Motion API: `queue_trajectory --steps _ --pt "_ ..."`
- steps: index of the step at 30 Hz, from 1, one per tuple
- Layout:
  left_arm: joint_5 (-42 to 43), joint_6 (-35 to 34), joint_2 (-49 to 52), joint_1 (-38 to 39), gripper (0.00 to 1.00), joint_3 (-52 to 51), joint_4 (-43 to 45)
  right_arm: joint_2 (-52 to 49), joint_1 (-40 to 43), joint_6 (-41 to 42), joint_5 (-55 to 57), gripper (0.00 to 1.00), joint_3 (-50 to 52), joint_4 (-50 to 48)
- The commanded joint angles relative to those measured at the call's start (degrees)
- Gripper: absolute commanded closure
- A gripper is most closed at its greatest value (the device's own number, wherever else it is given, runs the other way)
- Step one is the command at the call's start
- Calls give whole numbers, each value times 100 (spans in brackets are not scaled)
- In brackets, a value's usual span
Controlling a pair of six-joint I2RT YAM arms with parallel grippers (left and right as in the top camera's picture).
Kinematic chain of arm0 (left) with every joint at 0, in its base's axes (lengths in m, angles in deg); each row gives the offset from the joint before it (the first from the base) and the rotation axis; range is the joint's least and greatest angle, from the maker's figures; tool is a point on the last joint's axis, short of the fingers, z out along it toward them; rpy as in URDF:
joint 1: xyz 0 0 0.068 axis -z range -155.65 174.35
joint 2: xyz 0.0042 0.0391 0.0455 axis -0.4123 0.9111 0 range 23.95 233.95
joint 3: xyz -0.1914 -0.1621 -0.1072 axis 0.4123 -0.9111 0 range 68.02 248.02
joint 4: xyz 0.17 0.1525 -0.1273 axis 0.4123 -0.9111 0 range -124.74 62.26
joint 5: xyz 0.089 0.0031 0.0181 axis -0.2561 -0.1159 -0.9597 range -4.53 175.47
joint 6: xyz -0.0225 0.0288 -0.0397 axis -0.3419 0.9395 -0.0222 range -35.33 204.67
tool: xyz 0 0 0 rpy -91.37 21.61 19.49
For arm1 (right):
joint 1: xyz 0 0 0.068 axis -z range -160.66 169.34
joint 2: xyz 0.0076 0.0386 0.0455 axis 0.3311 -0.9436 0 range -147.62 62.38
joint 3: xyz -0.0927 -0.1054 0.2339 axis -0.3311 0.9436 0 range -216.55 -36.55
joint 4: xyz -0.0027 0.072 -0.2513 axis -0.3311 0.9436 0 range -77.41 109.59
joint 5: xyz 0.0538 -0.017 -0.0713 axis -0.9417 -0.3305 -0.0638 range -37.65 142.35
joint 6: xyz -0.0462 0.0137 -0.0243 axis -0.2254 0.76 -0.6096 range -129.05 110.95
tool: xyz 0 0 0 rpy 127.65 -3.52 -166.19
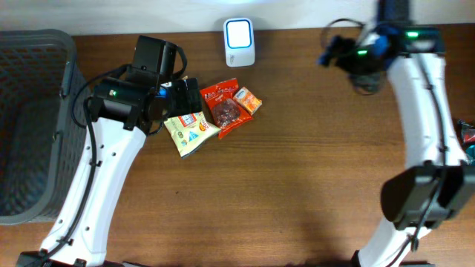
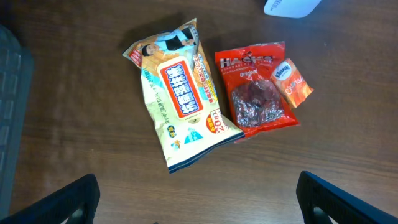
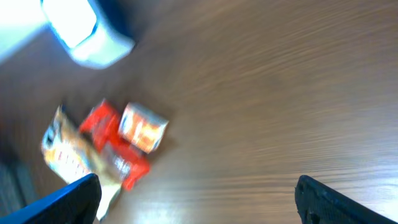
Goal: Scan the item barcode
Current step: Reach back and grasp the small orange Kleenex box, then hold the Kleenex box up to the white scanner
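With left tool (image 2: 199,204) and right tool (image 3: 198,200) both released, I'd pinch the cream packet (image 2: 183,102) by one edge, keeping its faces uncovered for the white scanner (image 1: 239,41).

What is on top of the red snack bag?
A small orange packet overlaps the right edge of the red snack bag; any print beneath that overlap is covered.

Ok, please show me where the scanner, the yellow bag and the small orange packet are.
scanner (image 1: 239,35): overhead view, on its lit front window.
yellow bag (image 2: 182,99): left wrist view, on the red label in its middle.
small orange packet (image 2: 293,84): left wrist view, on its orange face.
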Motion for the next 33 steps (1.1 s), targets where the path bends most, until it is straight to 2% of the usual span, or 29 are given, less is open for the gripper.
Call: queue_trajectory --steps 1,4,6,8,12,13,16,20,22,25,28,33 --pt "17 50 7 2 1 15 -9 -168 -590 -96 -107 2 26 11" --pt "17 50 7 2 1 15 -9 -319 -1058 -94 -17 2 26 -155" --pt "55 48 7 2 1 15 -4 -505 -1392 -94 579 1 26 -343" --pt "175 48 7 2 1 15 -101 -723 -1606 -94 680 1 26 -444" --pt "13 52 7 2 1 -31 -295 -837 -1714 -271 774 1 26 -870" --pt "13 52 20 2 1 -35 -341 -968 -1731 -726 774 8 26 -1117" --pt "17 50 20 2 1 -35 -372 -1386 -1729 -1508 616 20 26 -1497" --pt "17 50 20 2 1 -35 -372 -1956 -1727 -2677 164 20 26 -1902" --pt "17 50 20 2 1 -35 -372 -2159 -1727 -2712 120 20 26 -2127" --pt "17 50 20 2 1 -35 -372 -2404 -1729 -2710 118 27 26 -2312" --pt "17 50 20 2 1 -35 -372 -2590 -1731 -2710 -90 51 26 -2339" --pt "17 50 20 2 1 -35 -372 -2780 -1731 -2645 -391 57 26 -2245"
